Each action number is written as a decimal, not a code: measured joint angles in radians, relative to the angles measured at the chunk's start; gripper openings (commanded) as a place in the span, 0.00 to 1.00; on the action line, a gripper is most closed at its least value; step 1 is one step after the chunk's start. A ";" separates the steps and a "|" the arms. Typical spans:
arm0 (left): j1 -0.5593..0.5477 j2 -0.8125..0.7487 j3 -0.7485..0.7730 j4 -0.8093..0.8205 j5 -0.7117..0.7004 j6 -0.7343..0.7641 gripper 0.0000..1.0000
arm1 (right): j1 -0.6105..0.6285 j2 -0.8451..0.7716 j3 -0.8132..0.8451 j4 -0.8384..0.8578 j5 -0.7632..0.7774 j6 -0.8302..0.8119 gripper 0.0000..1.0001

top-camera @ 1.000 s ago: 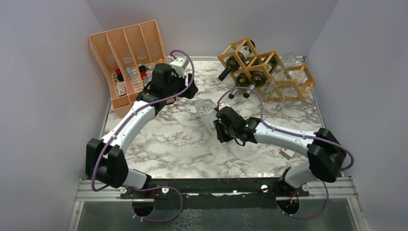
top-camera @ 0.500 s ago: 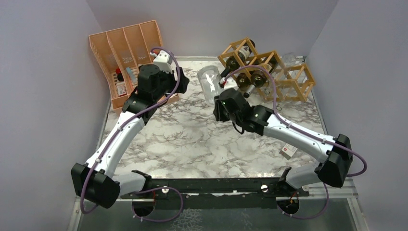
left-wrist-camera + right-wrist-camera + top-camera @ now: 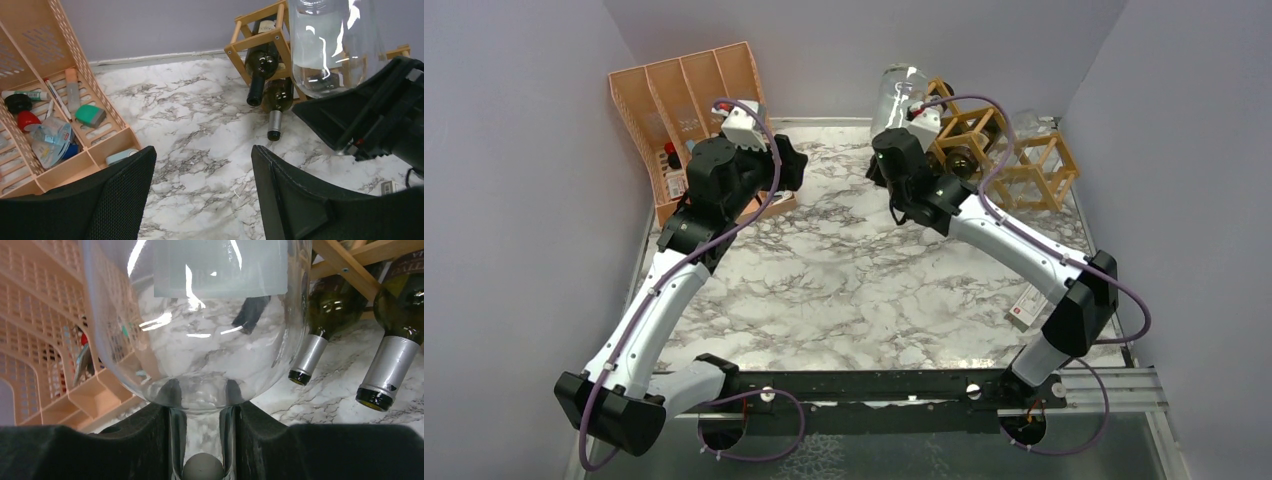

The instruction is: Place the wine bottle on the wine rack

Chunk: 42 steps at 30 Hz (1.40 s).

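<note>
Reach on the right arm [image 3: 1014, 247] is long, stretched to the far edge, and its jaws are clenched on the neck of the clear wine bottle [image 3: 200, 315], whose body stands above them. Just right of those jaws sits the wine rack [image 3: 1036, 172], dark bottles [image 3: 322, 310] in its cells. My left arm [image 3: 667, 282] bends forward, jaws parted on nothing, with the pink organiser [image 3: 686, 105] to their left, the marble worktop [image 3: 844, 290] below and grey walls around.
</note>
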 measured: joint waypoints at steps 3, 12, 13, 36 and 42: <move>0.000 0.006 0.008 -0.003 0.005 0.000 0.75 | -0.050 0.038 0.022 -0.003 0.015 0.067 0.01; 0.000 0.033 0.009 -0.002 0.008 0.000 0.75 | -0.189 0.122 0.118 -0.057 0.031 0.256 0.01; 0.000 0.036 0.009 -0.002 0.009 0.000 0.75 | -0.201 0.132 0.134 -0.063 0.031 0.275 0.01; 0.000 0.068 0.011 -0.002 0.011 0.013 0.75 | -0.381 0.295 0.267 -0.200 -0.263 0.562 0.01; 0.000 0.068 0.011 -0.002 0.011 0.017 0.75 | -0.401 0.327 0.324 -0.219 -0.300 0.562 0.09</move>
